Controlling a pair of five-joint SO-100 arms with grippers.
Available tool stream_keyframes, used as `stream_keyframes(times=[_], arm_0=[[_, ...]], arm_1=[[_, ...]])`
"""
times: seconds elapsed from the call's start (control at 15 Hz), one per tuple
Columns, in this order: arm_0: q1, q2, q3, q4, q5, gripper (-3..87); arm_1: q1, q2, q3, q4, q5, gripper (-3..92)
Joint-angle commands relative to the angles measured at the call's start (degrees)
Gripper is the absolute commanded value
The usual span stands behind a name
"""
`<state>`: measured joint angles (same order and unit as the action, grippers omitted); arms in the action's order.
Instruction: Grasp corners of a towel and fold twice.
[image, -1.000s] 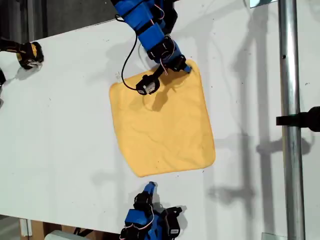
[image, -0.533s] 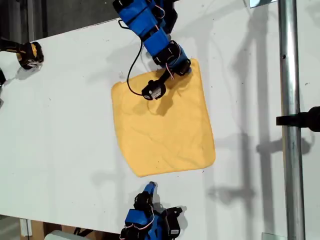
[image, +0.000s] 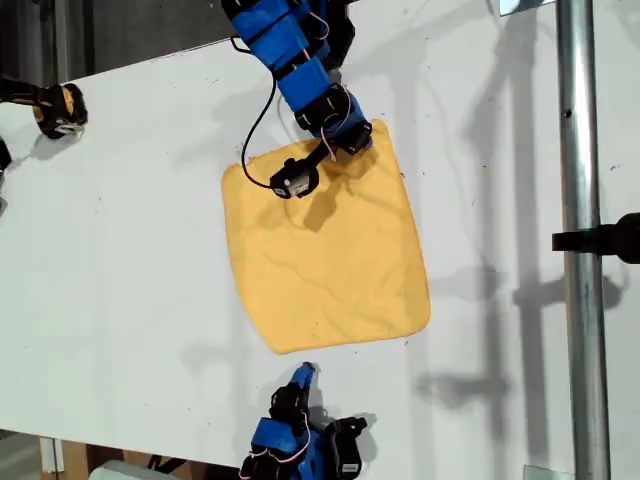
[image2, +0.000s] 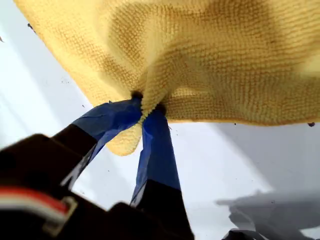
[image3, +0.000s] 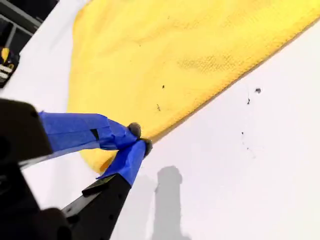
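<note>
The towel (image: 325, 245) lies flat mid-bench (image: 130, 250). My first claw (image2: 147, 107) is pinched on its one-o'clock corner (image: 375, 135) in the exterior view, ready to lift for the fold. My second claw (image3: 139, 142) is closed beside the six-o'clock corner (image: 285, 345), seemingly holding nothing.

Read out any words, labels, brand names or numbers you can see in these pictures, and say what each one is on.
None can be read. The towel is plain yellow-orange, the white table is bare of print, and the blue tape on my first gripper and my second gripper carries no writing.
</note>
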<state>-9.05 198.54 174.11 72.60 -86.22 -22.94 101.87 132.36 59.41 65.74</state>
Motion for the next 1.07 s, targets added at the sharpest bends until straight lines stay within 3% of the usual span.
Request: stream_keyframes(times=[0.0, 0.33, 0.6, 1.0], arm_0=[[2.11, -4.31, -9.58, 0.09, -1.14, -1.2], [10.46, -43.33, -36.3, -6.86, 3.69, -1.2], [17.93, -74.71, -62.75, -2.99, 8.09, -1.2], [26.63, -102.57, -91.76, 2.02, 13.8, -1.2]], arm_1=[[0.97, 2.46, -0.53, -0.62, -0.26, 0.0], [1.58, 2.37, -0.53, -0.44, -0.44, 0.0], [1.76, 2.46, -0.62, -0.44, -0.44, 0.0], [1.76, 2.46, -0.62, 0.0, -0.44, 0.0]])
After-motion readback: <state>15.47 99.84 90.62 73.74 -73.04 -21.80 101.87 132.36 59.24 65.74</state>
